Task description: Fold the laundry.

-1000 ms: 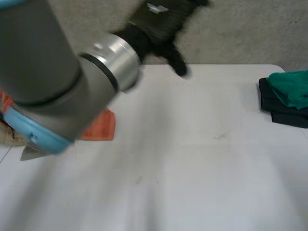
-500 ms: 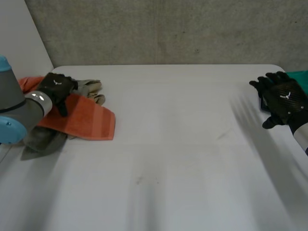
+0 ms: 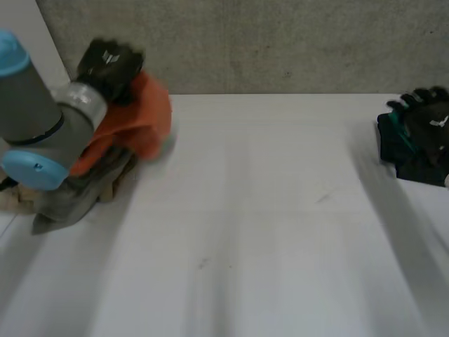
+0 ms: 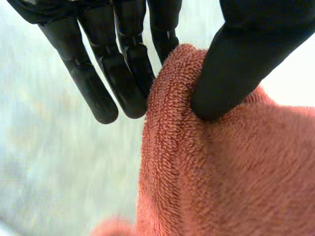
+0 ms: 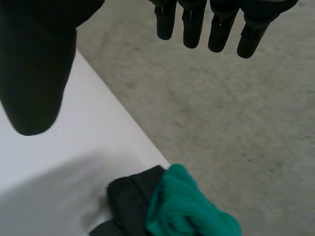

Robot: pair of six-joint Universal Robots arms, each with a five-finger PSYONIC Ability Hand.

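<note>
Orange towel (image 4: 197, 162), judged soft and limp, is pinched at its hem by the left hand (image 4: 236, 54); the right hand (image 5: 34, 64) is held spread, empty.

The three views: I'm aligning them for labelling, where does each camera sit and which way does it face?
Head view: behind the arms, down at the white table; left arm, left robot hand holding the orange towel, right robot hand by the dark stack.
Left wrist view: along its palm; fingers and thumb pinch the towel.
Right wrist view: along its open palm, down at the same stack.
Head and left wrist share the towel.
</note>
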